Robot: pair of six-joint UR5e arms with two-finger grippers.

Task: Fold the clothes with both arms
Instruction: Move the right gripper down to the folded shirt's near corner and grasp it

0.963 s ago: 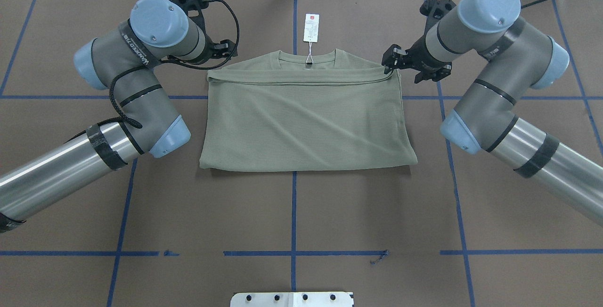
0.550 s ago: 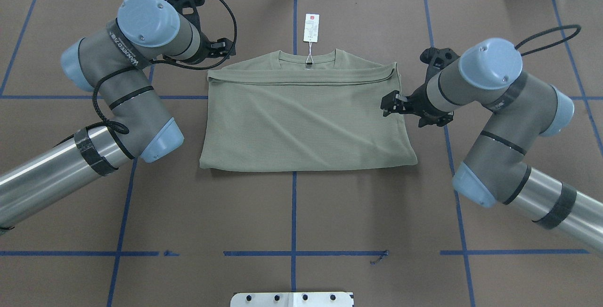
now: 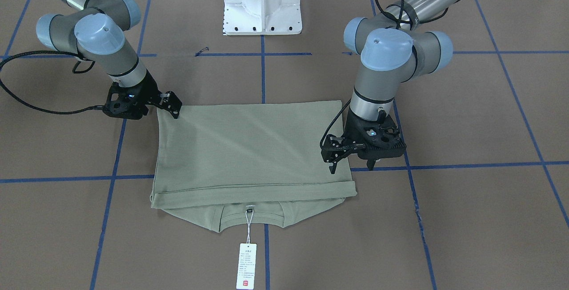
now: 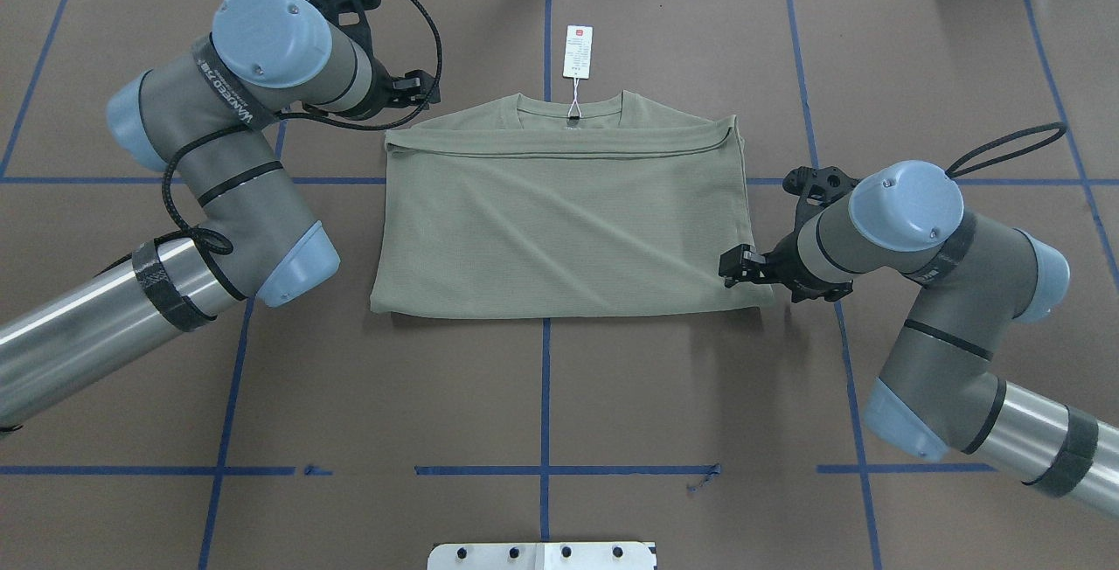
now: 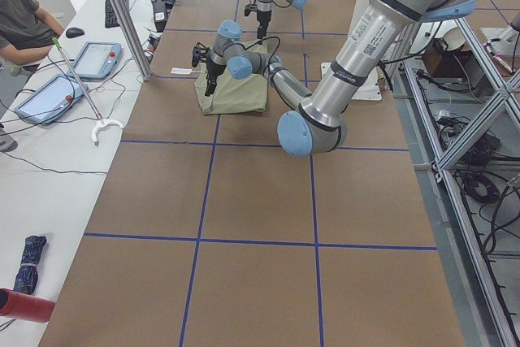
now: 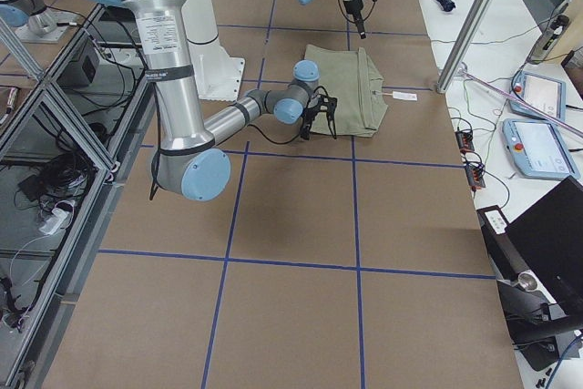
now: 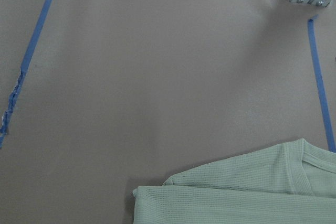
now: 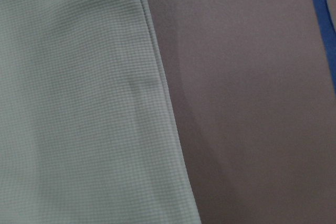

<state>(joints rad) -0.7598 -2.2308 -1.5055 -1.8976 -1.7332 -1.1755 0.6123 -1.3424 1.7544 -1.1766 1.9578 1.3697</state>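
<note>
Lying flat on the table point(image 4: 542, 395), seen from overhead: shirt point(image 4: 559, 220) folded once, neck at 12 o'clock. Left gripper point(image 3: 351, 165) spread wide, empty, by the 10 o'clock corner. Right gripper point(image 4: 733, 266) low at the 4 o'clock corner; open, not pinching. Next, probably: pinch both layers, lift together, keep tag point(image 4: 578, 52) out.

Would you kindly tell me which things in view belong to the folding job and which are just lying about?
Part of the job:
- green shirt
- its hang tag
- left gripper, open at the shirt's side edge
- right gripper, open at a shirt corner

Lying about:
- white pedestal base
- controller tablet
- red cylinder
- folded dark umbrella
</note>
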